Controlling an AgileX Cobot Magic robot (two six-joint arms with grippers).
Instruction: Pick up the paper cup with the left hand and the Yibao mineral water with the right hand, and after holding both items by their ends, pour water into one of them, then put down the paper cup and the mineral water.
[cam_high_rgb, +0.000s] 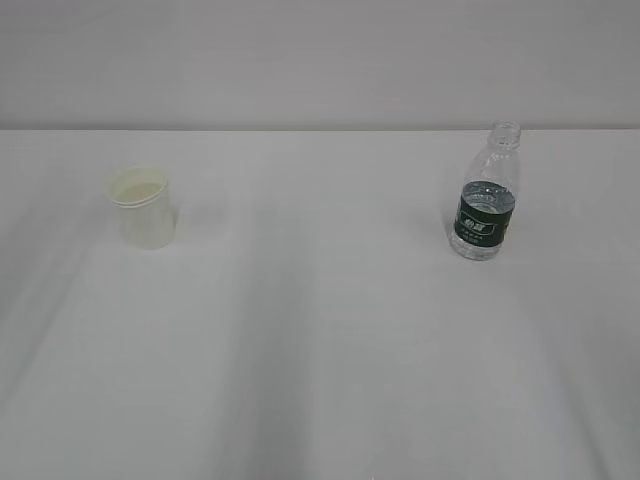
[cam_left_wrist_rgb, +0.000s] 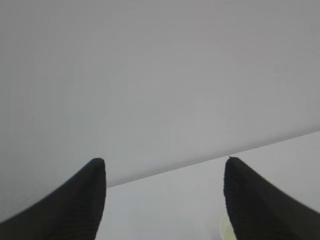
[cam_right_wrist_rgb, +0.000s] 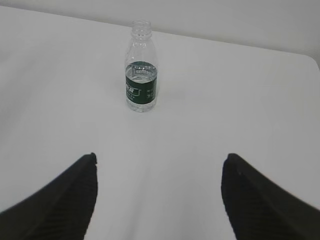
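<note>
The paper cup (cam_high_rgb: 143, 207) stands upright on the left of the white table, cream with a rolled rim. The Yibao mineral water (cam_high_rgb: 487, 193) stands upright on the right, capless, with a dark green label and water up to about the label's top. Neither arm shows in the exterior view. My left gripper (cam_left_wrist_rgb: 165, 162) is open with nothing between its fingers; a sliver of the paper cup (cam_left_wrist_rgb: 225, 231) peeks out beside the right finger. My right gripper (cam_right_wrist_rgb: 160, 157) is open and empty, well short of the Yibao mineral water (cam_right_wrist_rgb: 141, 67), which stands ahead and slightly left.
The white table (cam_high_rgb: 320, 350) stretches between and in front of the two objects. A pale wall (cam_high_rgb: 320, 60) rises behind its far edge. In the right wrist view the table's far right corner (cam_right_wrist_rgb: 311, 59) shows.
</note>
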